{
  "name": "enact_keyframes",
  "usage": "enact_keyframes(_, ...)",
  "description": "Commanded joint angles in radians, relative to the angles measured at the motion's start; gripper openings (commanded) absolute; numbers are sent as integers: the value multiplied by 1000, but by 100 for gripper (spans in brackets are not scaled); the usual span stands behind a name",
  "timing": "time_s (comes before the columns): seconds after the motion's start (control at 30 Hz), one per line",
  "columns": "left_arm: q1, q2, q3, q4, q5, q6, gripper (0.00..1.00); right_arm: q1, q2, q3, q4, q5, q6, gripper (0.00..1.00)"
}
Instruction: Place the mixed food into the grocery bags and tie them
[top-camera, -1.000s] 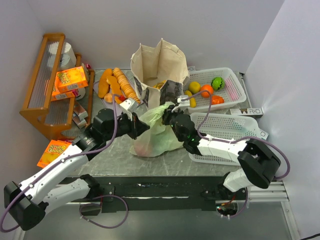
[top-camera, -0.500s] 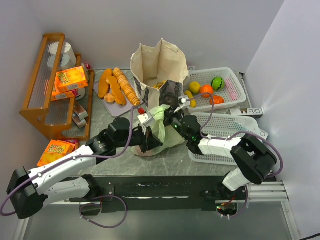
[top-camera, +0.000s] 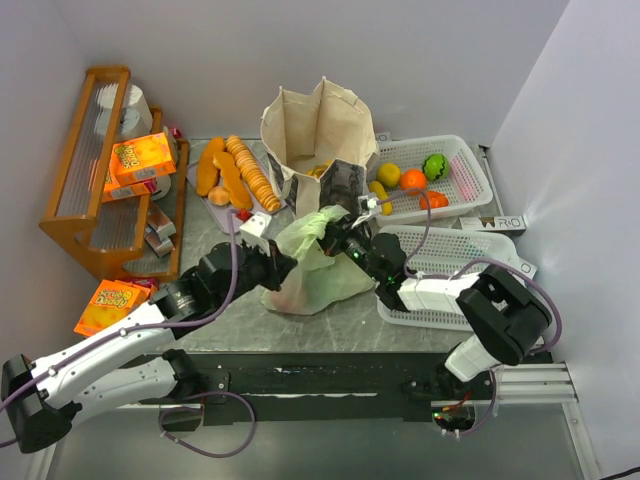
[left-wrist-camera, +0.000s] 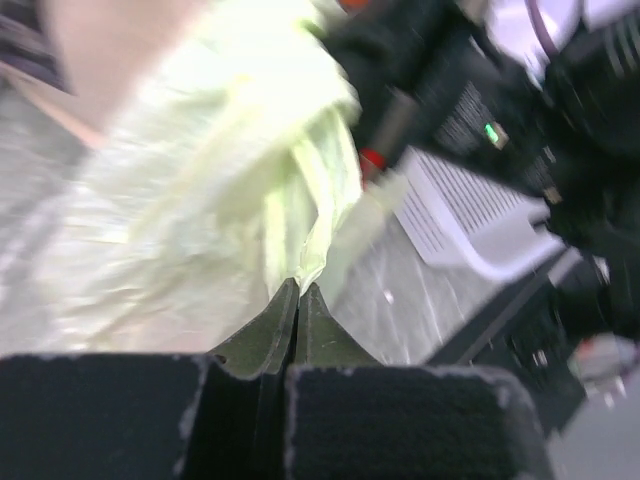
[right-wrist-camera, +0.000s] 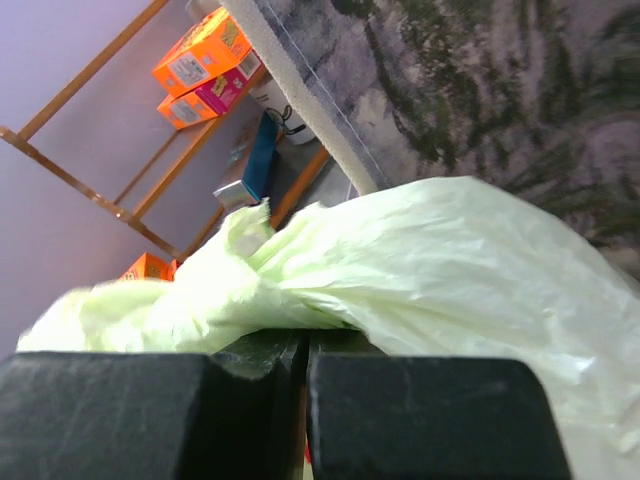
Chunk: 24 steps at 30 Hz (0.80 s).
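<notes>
The pale-green plastic grocery bag lies bunched on the table between both arms, with reddish shapes showing through its lower part. My left gripper is shut on a twisted strand of the bag, pinched at the tips. My right gripper is shut on another fold of the bag, held at the jaws. The beige canvas tote stands upright just behind. Yellow fruit, orange fruit and the green watermelon lie in the far white basket.
A second white mesh basket sits under the right arm. Bread loaves lie left of the tote. The wooden shelf holds orange boxes; another orange box lies at the table's left edge.
The left gripper swung right toward the bag's front, then drew back left and up with the strand. The right gripper crept slightly left. The bag's top has spread out again.
</notes>
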Motion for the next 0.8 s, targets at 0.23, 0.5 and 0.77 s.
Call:
enact_keyframes(0.23, 14, 52, 121, 15, -117, 16, 1, 7, -40, -31, 93, 145, -68, 0)
enact_keyframes(0.5, 17, 56, 138, 12, -52, 60, 12, 12, 19, 45, 132, 169, -137, 0)
enact_keyframes(0.77, 57, 30, 240, -36, 45, 136, 94, 10, 25, 62, 129, 139, -154, 0)
